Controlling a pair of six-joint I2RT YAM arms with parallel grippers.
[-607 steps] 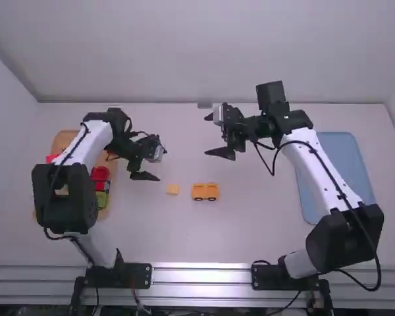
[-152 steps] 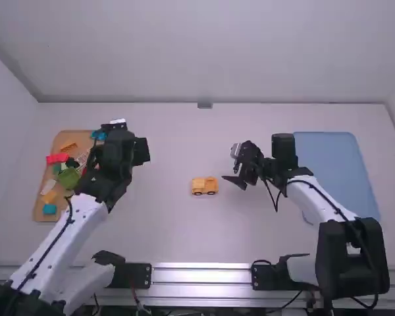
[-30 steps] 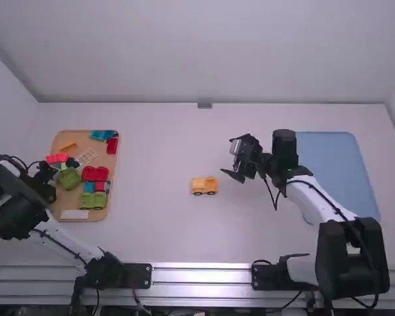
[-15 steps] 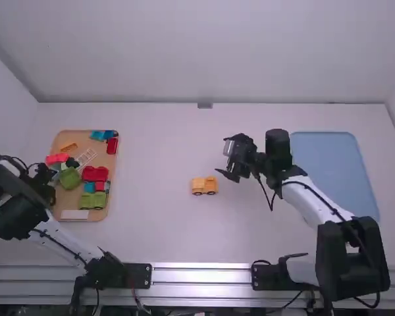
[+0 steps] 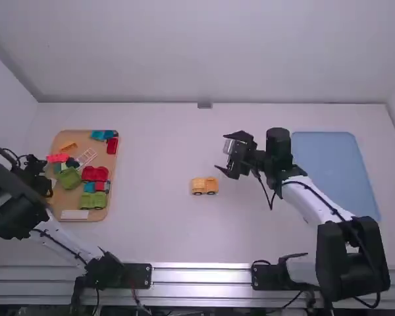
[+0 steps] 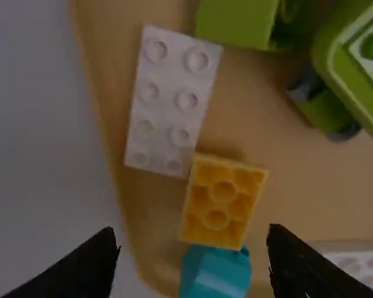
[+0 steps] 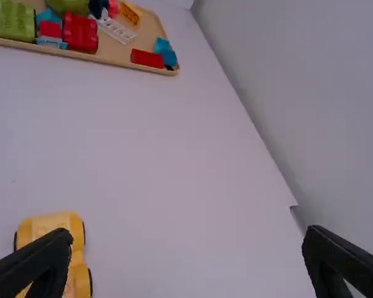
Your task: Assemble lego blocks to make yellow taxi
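A yellow toy vehicle stands on the middle of the table; part of its yellow body shows in the right wrist view. My right gripper is open above the table, beyond and to the right of the vehicle; its fingers stand wide apart in its wrist view. My left gripper is over the tray's left edge. In its wrist view, the left gripper is open above a yellow brick, which lies between a white brick and a teal block, with nothing held.
The wooden tray at the left holds several loose pieces, among them a red block, a green vehicle piece and a white flat piece. A blue tray lies at the right.
The left arm swung from the right of the tray to its left edge. A small yellow piece beside the vehicle is gone from the table, and the vehicle looks taller. The right gripper has shifted slightly right.
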